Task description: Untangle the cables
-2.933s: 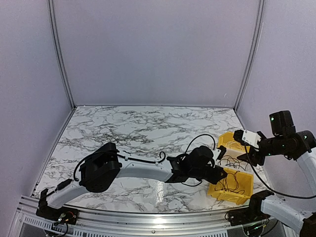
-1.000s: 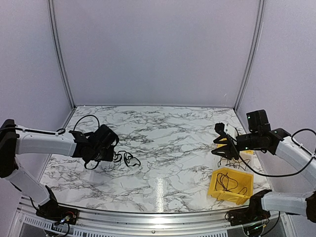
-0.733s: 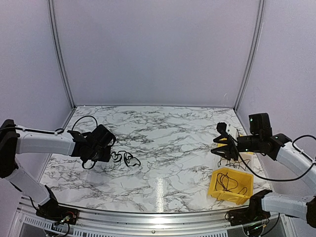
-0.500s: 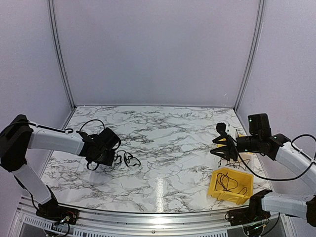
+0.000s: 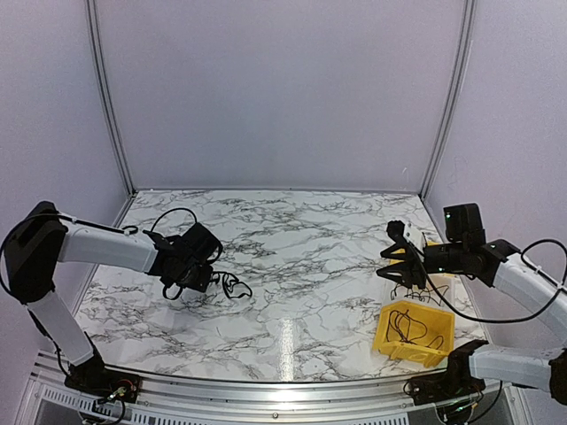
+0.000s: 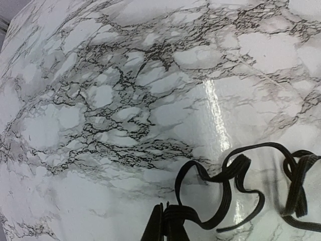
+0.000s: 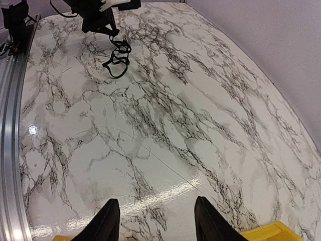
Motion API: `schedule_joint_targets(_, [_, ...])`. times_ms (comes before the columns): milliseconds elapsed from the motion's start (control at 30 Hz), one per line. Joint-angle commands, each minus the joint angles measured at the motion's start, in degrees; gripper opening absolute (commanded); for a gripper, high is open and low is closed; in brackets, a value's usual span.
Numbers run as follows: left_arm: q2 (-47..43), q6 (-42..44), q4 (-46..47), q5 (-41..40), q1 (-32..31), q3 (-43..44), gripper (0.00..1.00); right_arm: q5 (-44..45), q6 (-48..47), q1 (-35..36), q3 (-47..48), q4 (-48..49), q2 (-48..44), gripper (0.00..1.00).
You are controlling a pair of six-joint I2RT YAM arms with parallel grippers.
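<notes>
A black cable (image 5: pixel 229 284) lies in loose loops on the marble at the left; it also shows in the right wrist view (image 7: pixel 116 60). My left gripper (image 5: pixel 200 276) is shut on one end of this cable (image 6: pixel 235 173), low over the table, with its fingertips (image 6: pixel 161 230) pinched together on the strand. More black cables (image 5: pixel 407 329) lie in the near yellow bin (image 5: pixel 416 356), and several strands (image 5: pixel 415 290) hang between the two bins. My right gripper (image 5: pixel 397 262) is open and empty, held above the bins, and its fingers (image 7: pixel 108 221) stand wide apart.
A second yellow bin (image 5: pixel 440 269) stands behind the right gripper, mostly hidden; a corner of it shows in the right wrist view (image 7: pixel 271 232). A hair-fine straight line (image 7: pixel 150 153) crosses the marble; I cannot tell whether it is a wire. Walls close the table on three sides.
My left gripper has carried a black cable from the yellow bins to the left of the table and laid its loops down, still holding one end. The right gripper has lowered over the bins.
</notes>
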Motion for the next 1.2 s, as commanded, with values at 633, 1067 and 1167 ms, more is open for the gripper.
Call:
schedule_joint_targets(633, [-27.5,-1.4,2.6,4.1,0.4,-8.0,0.0,14.2,-1.0,34.1,32.3,5.0,42.8,0.42])
schedule_joint_targets(1067, [-32.4,-11.2,7.1,2.3,2.4,-20.4,0.0,15.7,0.5,40.4,52.0,9.9,69.2,0.48])
schedule_joint_targets(1167, [-32.8,-12.0,8.9,3.0,2.7,-22.5,0.0,15.5,0.9,40.7,56.9,9.6,73.8,0.5])
